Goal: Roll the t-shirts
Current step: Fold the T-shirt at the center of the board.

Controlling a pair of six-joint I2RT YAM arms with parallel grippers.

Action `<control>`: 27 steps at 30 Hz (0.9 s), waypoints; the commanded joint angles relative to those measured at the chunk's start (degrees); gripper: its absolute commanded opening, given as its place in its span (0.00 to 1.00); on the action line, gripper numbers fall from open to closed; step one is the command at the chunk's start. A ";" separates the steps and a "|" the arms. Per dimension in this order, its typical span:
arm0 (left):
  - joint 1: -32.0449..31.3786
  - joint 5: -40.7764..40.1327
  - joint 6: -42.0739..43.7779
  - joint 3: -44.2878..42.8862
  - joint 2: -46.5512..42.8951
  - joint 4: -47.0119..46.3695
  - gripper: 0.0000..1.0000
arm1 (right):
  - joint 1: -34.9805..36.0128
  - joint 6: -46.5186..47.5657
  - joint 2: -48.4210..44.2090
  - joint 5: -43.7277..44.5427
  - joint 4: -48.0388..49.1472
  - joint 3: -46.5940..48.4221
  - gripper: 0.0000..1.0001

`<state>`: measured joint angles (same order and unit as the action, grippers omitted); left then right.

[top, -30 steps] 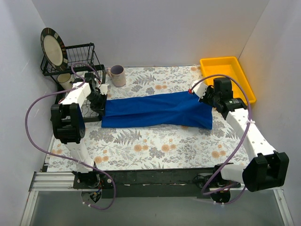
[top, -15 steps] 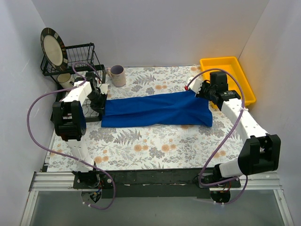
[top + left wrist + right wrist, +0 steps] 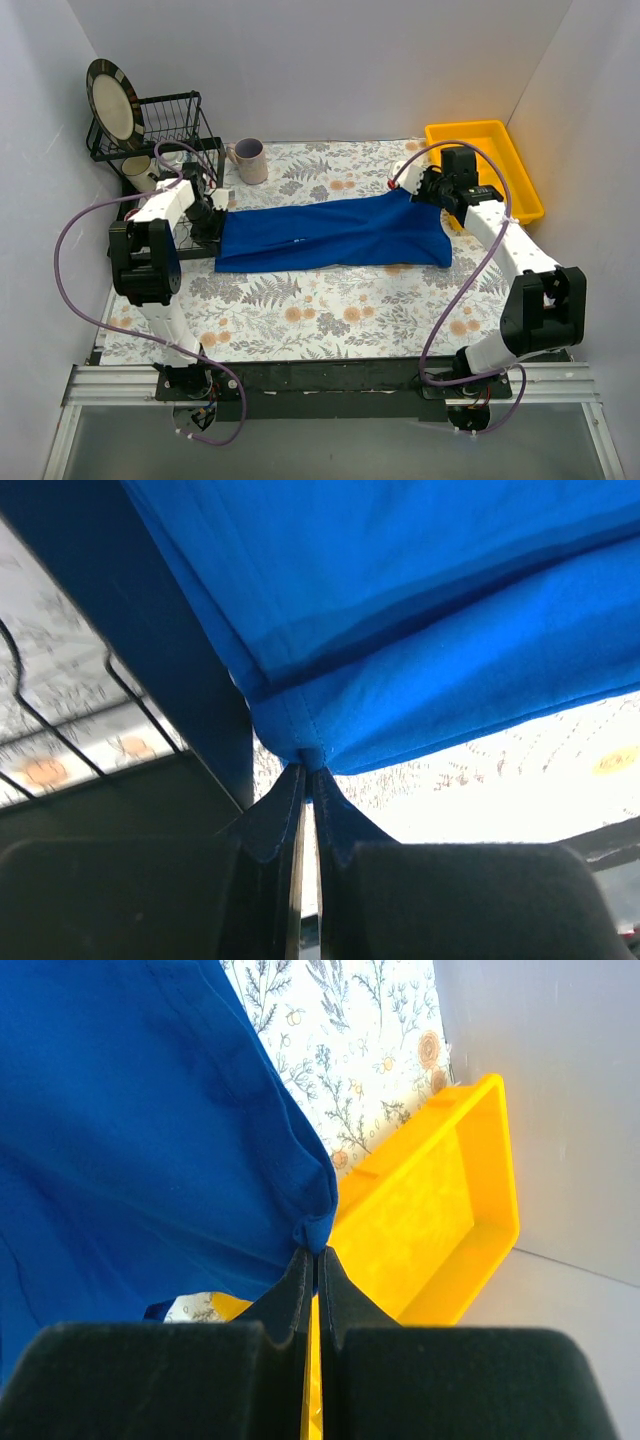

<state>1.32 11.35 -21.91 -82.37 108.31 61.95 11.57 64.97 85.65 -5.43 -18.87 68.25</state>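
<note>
Movement is all on the right: the right jaws, pinched shut on the far right corner of the t-shirt (image 3: 330,233), have carried it farther back, while the left jaws stay clamped on its left hem. Stretched across the tabletop (image 3: 330,310), it seems to be getting straightened before rolling.

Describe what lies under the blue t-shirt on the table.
The floral table cover shows all around the t-shirt and, in the left wrist view, beneath its lifted edge. Whatever sits under the t-shirt's middle is covered.
</note>
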 commanded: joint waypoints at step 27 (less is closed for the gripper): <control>0.00 -2.57 -1.03 -8.33 -1.26 -0.78 0.45 | -0.06 -2.98 12.35 5.16 6.74 11.54 0.36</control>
<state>0.40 12.27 -23.53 -86.96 109.30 63.40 11.38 67.00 96.51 -5.80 -15.92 74.56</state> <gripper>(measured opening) 0.415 0.212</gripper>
